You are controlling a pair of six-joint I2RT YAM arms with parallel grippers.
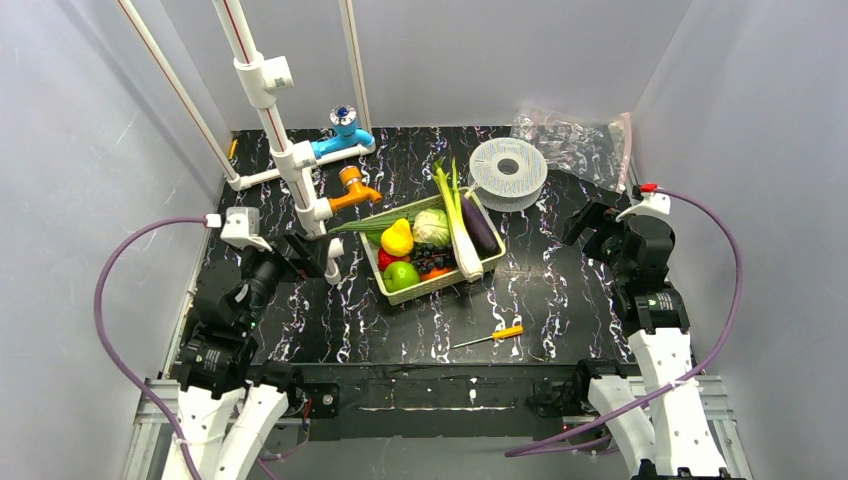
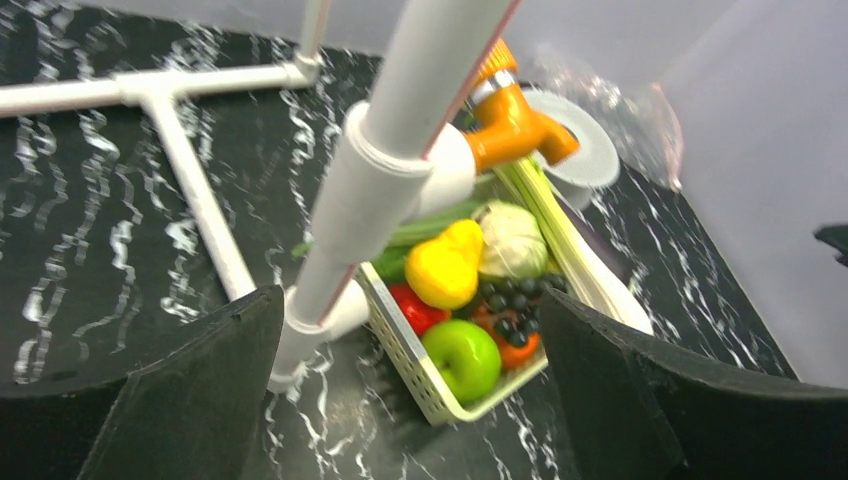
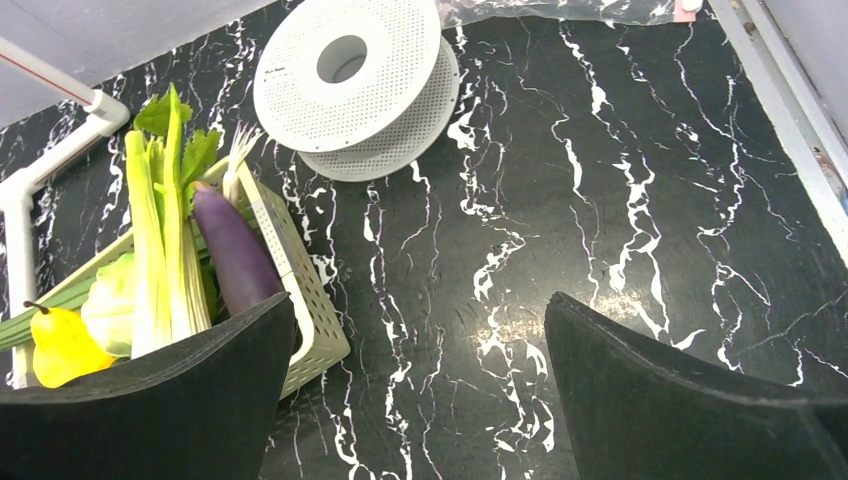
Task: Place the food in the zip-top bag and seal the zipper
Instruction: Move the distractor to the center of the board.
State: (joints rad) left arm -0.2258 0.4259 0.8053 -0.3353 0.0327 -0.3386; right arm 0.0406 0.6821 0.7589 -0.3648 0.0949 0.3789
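- Top external view — food [image 1: 432, 238] fills the pale-green basket [image 1: 455, 277], mid-table.
- Zip-top bag [image 1: 565, 135] lies far right, behind the spool [image 1: 508, 172].
- Left gripper [image 2: 410, 300], right gripper [image 3: 420, 300] — both spread wide, holding nothing.

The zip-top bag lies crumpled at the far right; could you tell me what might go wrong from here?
The zip-top bag lies crumpled in the corner beside the spool, so opening its mouth may be hard.
The leek overhangs the basket and may not fit easily.
The pipe frame stands close to the left gripper and could be struck.
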